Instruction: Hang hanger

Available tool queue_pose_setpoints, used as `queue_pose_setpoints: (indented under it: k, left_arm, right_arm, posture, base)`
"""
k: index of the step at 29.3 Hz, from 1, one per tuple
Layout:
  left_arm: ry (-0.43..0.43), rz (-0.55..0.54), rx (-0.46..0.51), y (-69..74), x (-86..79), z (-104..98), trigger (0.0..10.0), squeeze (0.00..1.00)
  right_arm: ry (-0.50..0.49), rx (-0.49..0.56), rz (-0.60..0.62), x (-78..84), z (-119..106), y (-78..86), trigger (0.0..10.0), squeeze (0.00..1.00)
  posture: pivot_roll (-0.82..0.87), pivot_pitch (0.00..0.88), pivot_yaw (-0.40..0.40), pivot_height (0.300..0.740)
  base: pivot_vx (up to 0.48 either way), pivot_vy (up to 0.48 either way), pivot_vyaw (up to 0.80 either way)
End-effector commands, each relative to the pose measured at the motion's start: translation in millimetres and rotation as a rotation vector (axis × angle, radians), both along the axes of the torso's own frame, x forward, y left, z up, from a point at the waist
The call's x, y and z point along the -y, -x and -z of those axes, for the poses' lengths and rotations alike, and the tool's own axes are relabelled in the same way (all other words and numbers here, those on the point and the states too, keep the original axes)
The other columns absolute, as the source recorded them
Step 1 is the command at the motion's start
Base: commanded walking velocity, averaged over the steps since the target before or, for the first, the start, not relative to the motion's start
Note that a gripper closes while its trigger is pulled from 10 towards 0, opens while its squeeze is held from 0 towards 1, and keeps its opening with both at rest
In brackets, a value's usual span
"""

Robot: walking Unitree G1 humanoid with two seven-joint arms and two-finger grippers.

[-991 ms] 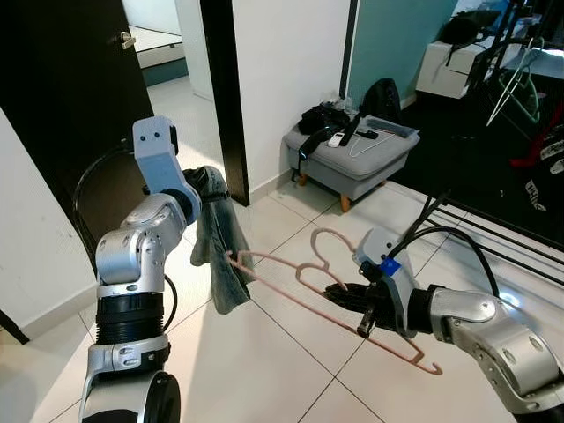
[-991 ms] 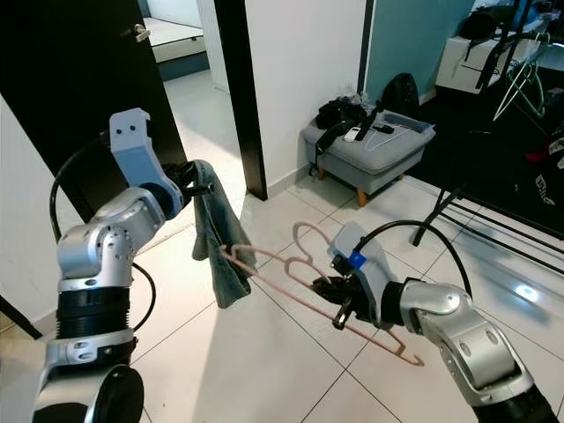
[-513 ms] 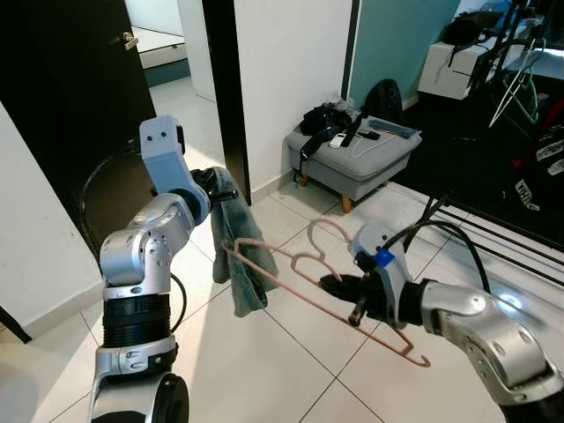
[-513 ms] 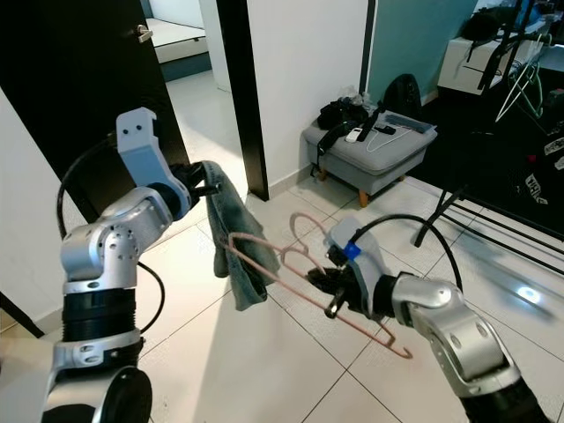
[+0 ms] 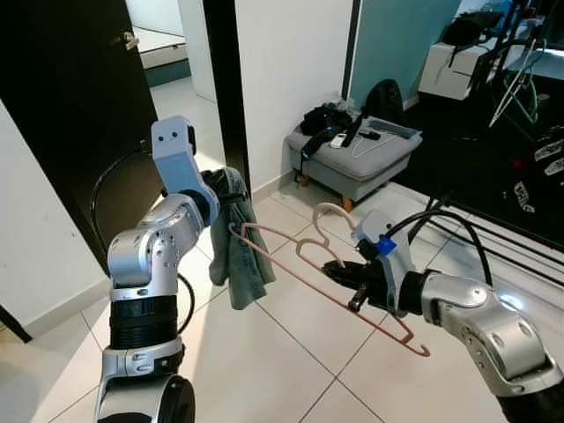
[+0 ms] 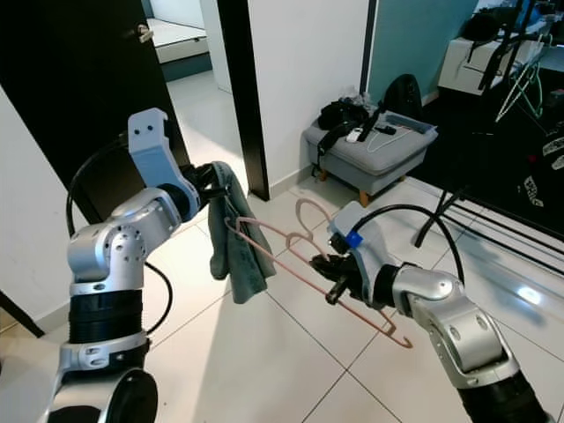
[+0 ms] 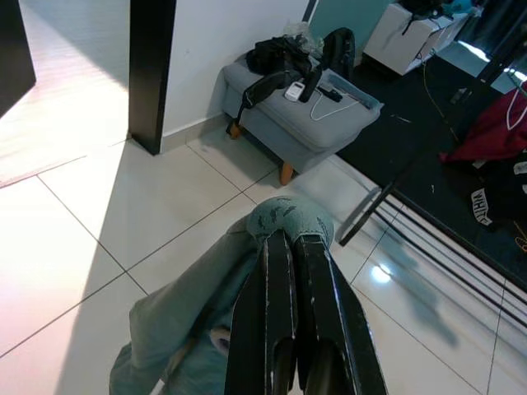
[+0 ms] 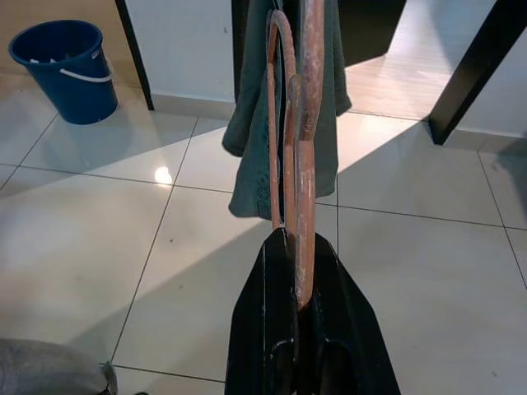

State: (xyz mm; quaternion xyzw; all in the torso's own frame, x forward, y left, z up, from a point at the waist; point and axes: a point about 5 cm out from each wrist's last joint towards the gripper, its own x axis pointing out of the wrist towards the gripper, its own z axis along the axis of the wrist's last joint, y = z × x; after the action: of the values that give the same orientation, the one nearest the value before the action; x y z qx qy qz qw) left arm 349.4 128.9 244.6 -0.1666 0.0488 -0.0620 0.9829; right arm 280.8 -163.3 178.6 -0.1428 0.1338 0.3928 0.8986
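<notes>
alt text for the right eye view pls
The right gripper holds a pink hanger level over white floor tiles, one end reaching a grey-green cloth gripped by the left gripper; a grey footstool stands behind.

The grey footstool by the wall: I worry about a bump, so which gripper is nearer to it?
Right. The right gripper, shut on the pink hanger, is over the tiles just in front of the grey footstool; the left gripper, holding the teal cloth, is further off, toward the dark doorway.
</notes>
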Motion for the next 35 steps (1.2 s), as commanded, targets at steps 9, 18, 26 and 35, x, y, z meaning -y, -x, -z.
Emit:
queue_pose_setpoints:
  k: [9, 18, 26, 35]
  left_arm:
    - [-0.048, -0.020, -0.007, -0.1, -5.9, 2, 10.0, 0.00]
    - [-0.147, -0.054, -0.007, -0.9, -9.5, 8, 10.0, 0.00]
    - [-0.234, -0.053, 0.017, -0.5, -5.5, 9, 10.0, 0.00]
    - [-0.311, -0.035, 0.036, 1.2, -3.5, 11, 10.0, 0.00]
  right_arm:
    - [-0.012, 0.029, 0.019, 3.4, -9, -1.4, 10.0, 0.00]
    - [-0.041, 0.050, -0.008, 0.8, -16, 0.1, 10.0, 0.00]
    - [-0.133, 0.085, -0.079, -8.6, -28, 5.7, 10.0, 0.00]
    - [-0.139, 0.093, -0.078, -9.0, -29, 4.7, 10.0, 0.00]
  posture:
    - [-0.10, 0.000, 0.040, 0.731]
    - [-0.10, 0.000, 0.037, 0.731]
    - [-0.10, 0.000, 0.036, 0.731]
    - [-0.09, 0.000, 0.035, 0.731]
  base:
    - [0.000, 0.000, 0.00]
    - [0.000, 0.000, 0.00]
    - [0.000, 0.000, 0.00]
    - [0.000, 0.000, 0.00]
